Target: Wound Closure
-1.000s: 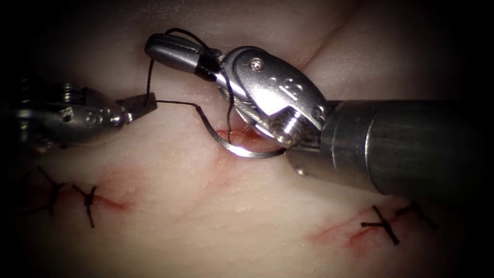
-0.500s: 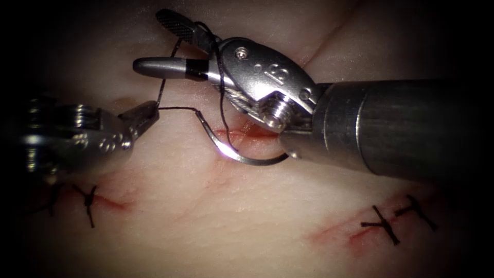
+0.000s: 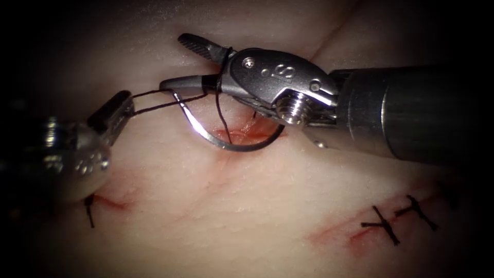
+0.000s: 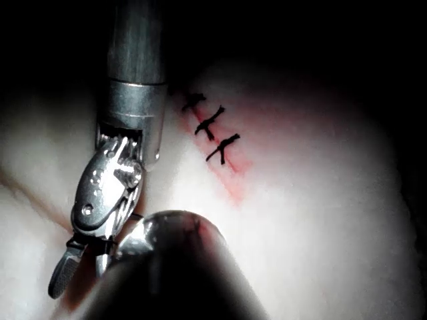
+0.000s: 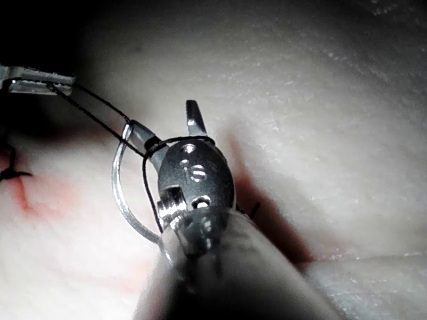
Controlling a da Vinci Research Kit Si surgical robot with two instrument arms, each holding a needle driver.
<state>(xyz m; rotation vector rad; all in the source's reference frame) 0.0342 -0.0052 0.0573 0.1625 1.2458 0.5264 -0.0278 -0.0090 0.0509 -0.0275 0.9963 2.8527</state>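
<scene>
Pale tissue (image 3: 247,206) carries the cut (image 3: 242,135) — the needle (image 3: 226,144) lies free over it. Left tool (image 3: 117,109) grips the thread (image 3: 154,100); right tool (image 3: 188,64) gapes, thread wrapped round it — a knot-looping step, apparently.

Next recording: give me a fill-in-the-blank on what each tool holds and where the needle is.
The left pincer is shut on the ____. The right pincer is ____, holding nothing, with thread looped round it. The needle, held by neither tool, lies over the ____ in the tissue. Missing: thread; open; cut.
</scene>
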